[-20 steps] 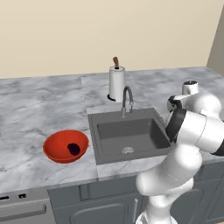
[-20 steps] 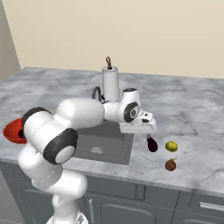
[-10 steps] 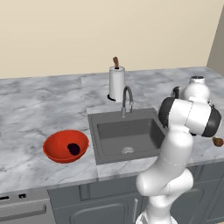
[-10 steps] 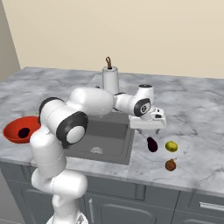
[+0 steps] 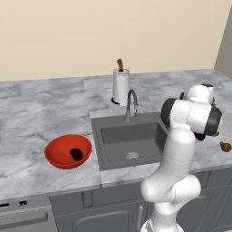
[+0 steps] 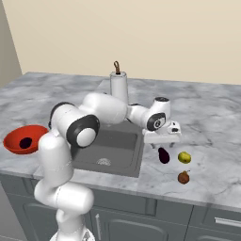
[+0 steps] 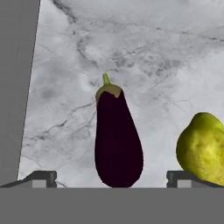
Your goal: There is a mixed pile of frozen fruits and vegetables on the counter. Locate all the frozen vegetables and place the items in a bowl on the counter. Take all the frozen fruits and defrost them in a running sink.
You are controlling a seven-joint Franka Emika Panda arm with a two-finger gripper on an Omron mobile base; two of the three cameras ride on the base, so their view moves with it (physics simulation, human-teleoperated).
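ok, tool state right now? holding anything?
Tool: open, holding nothing; fingertips stand either side of the eggplant lying on the counter.

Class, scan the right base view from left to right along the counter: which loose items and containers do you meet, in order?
Glossy red bowl → dark grey sink basin → dark purple eggplant → yellow-green pear and brown pear-shaped fruit.

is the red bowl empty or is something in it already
Not empty: the red bowl holds one dark purple vegetable; the second eggplant lies on the counter.
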